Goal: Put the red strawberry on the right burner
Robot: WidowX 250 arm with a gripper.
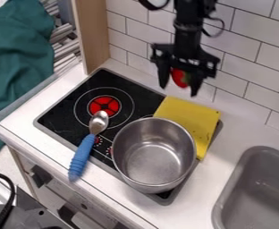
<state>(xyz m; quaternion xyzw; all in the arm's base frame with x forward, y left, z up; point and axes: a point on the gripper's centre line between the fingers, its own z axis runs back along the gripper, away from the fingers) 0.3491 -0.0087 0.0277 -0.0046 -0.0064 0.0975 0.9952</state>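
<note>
The black gripper (179,88) hangs near the tiled wall at the upper middle, above the back edge of the stove and the yellow cloth. Between its two fingers is the red strawberry (178,78), held up off the surface with a bit of green at its right side. On the right half of the black stove (76,126), a metal pot (155,157) and the yellow cloth (189,120) hide most of the right burner.
A spoon (84,154) with a blue handle lies across the stove's front edge, its bowl near the red left burner (104,105). The grey sink (258,190) is at the lower right. A wooden panel (93,33) stands at the back left beside a green cloth (16,58).
</note>
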